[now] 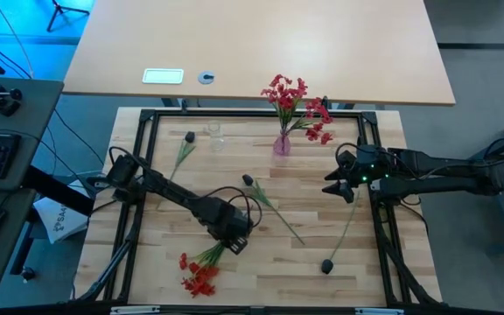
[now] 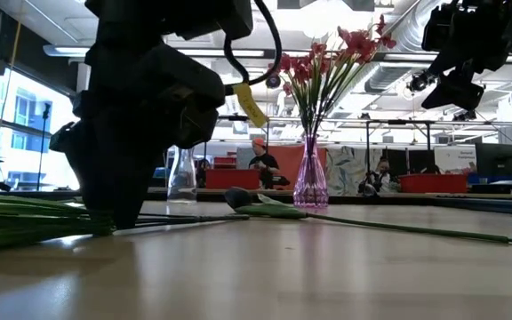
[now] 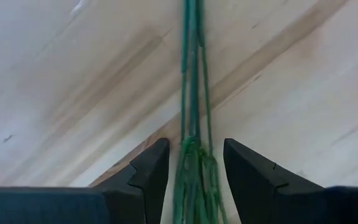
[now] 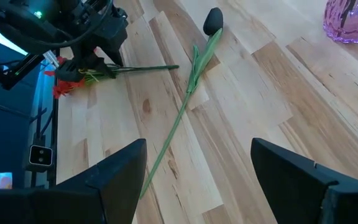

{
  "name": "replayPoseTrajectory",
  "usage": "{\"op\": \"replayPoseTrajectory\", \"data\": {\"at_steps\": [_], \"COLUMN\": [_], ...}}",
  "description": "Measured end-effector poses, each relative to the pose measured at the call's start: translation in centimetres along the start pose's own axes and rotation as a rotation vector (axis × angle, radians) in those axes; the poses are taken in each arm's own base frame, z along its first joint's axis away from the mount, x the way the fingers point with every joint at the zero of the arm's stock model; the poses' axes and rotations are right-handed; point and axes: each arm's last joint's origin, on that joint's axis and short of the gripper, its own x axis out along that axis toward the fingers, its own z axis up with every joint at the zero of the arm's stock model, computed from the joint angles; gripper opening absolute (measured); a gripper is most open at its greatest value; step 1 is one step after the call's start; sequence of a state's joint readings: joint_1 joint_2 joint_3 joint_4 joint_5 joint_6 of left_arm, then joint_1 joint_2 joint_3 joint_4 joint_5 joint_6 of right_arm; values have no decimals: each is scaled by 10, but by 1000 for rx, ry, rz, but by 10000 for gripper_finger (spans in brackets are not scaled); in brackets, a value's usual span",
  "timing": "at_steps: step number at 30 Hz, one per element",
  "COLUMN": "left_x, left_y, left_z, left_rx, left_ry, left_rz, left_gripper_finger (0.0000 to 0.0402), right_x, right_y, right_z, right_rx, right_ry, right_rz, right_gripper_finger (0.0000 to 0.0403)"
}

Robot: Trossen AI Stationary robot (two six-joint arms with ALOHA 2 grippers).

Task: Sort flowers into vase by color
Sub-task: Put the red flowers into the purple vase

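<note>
Near the front of the wooden table (image 1: 164, 262), the left gripper (image 3: 195, 167) sits open around the green stems of the red flower bunch (image 1: 201, 271), and the right gripper (image 4: 197, 174) is open too.

Shows the left gripper (image 2: 114, 213) big and dark at near left, down at the wooden table (image 2: 265, 276), its tip on a bundle of green stems (image 2: 25, 224) lying flat and running off the left edge. Shows a dark bud (image 2: 236, 197) lying farther back near the middle, its thin stem stretching rightward along the wood. Places a purple vase (image 2: 310, 182) upright just behind that bud, holding red flowers (image 2: 327, 58) that fan upward. Places a clear glass vase (image 2: 181, 174) upright, partly hidden by the left gripper. Shows the right gripper (image 2: 453, 92) hanging high at upper right, well above the table. Takes in people (image 2: 260, 162) seated in the room beyond.
</note>
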State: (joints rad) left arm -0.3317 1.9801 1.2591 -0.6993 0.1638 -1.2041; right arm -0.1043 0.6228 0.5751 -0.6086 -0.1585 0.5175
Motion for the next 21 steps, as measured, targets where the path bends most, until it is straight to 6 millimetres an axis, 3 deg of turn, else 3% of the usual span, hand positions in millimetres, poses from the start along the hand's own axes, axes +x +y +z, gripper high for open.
{"op": "replayPoseTrajectory", "data": {"at_steps": [7,14,18,21], "left_x": [5,4,-8,-40], "left_y": [0,2,1,-2], "left_z": [0,-1,-3,-5], "left_rx": [27,5,12,20], "left_ry": [-11,-9,-47,-160], "left_rz": [14,30,3,-74], "left_gripper_finger": [124,13,10,3], "right_x": [0,0,0,0], "right_y": [0,0,1,4], "right_z": [0,0,1,5], "right_rx": [5,-3,5,42], "right_ry": [0,0,-4,-43], "right_rz": [0,0,10,67], "right_gripper_finger": [282,282,282,282]}}
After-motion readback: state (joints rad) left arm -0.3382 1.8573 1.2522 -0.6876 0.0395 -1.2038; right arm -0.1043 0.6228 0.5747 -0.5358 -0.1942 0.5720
